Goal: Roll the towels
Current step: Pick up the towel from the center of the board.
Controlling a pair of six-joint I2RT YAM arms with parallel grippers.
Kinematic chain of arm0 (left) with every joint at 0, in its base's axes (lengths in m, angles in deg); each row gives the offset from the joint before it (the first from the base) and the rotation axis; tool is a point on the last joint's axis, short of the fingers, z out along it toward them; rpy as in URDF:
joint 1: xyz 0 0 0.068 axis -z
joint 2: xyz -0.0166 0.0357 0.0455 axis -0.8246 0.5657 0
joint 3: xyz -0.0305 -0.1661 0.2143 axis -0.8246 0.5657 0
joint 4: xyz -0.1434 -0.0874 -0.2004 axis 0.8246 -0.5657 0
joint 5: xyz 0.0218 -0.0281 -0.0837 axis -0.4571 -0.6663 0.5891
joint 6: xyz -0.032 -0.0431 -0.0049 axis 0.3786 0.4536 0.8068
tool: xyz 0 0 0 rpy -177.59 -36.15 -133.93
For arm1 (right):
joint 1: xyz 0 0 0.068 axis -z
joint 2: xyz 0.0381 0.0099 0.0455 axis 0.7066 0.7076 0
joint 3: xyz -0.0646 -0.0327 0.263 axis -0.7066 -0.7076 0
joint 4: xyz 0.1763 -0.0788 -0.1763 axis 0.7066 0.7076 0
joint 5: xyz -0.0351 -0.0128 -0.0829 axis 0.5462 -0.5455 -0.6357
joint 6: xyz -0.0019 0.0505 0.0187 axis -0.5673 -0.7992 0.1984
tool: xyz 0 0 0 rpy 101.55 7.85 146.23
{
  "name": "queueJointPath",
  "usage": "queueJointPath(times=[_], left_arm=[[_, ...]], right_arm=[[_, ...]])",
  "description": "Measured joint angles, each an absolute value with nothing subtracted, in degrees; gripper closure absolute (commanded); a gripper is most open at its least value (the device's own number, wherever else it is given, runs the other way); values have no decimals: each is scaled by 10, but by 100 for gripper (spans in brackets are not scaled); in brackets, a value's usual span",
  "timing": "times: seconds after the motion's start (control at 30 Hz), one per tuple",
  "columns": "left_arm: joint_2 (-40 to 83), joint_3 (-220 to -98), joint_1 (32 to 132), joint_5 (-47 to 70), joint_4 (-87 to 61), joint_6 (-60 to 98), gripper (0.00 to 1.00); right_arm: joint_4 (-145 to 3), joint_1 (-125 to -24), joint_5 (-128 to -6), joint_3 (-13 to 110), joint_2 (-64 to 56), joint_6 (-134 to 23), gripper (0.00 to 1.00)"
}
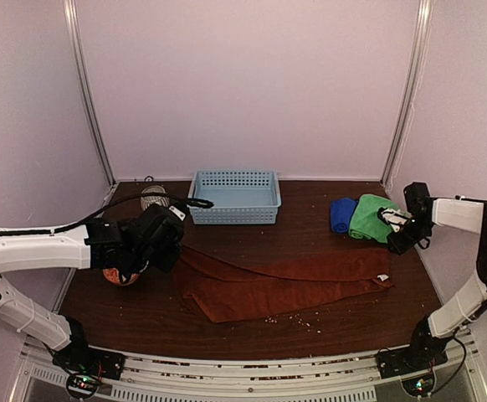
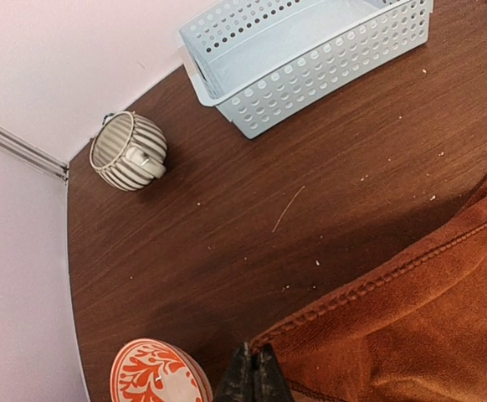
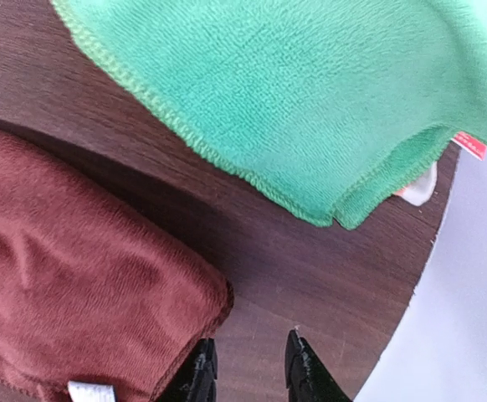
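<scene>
Two grippers sit at opposite sides of the table as I watch from my remote station. The left gripper (image 2: 256, 375) has its jaws pressed fully together, tips at the stitched hem of the rust-red towel (image 2: 419, 318); I cannot tell whether any cloth is pinched between them. Just left of those tips, at the bottom edge of the wrist view, lies the orange-and-white patterned bowl (image 2: 156, 377). Higher in that frame a striped cup (image 2: 128, 152) sits near the wall corner, and the light blue lattice basket (image 2: 310, 84) fills the upper right.

The right gripper (image 3: 250, 347) holds its jaws slightly apart over bare wood, with nothing between them. The finger on the left of that frame is at the edge of the rust-red towel's corner, beside a white tag. The green towel (image 3: 294, 92) fills the top of this view, a strip of wood separating it from the red cloth.

From overhead, the rust-red towel lies unrolled and rumpled across the centre of the dark table (image 1: 310, 239). The green towel lies at right of centre, and the blue towel (image 1: 341, 214) touches its left side.
</scene>
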State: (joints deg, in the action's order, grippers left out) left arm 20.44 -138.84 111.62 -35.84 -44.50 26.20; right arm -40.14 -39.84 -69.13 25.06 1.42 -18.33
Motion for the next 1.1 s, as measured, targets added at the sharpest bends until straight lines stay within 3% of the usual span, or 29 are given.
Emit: queueJointPath(times=[0.3,0.4,0.73,1.1], left_arm=[[204,-1386,1116,-358,-436,257,100],[204,-1386,1116,-358,-434,253,100],[204,-1386,1116,-358,-429,250,100],[208,-1386,1116,-356,-427,250,100]], right_arm=[[-356,-398,-683,212,-130,-97,79],[-312,-398,-665,204,-117,-57,81],[-245,-399,-638,173,-58,9,72],[-277,-399,-636,163,-19,7,76]])
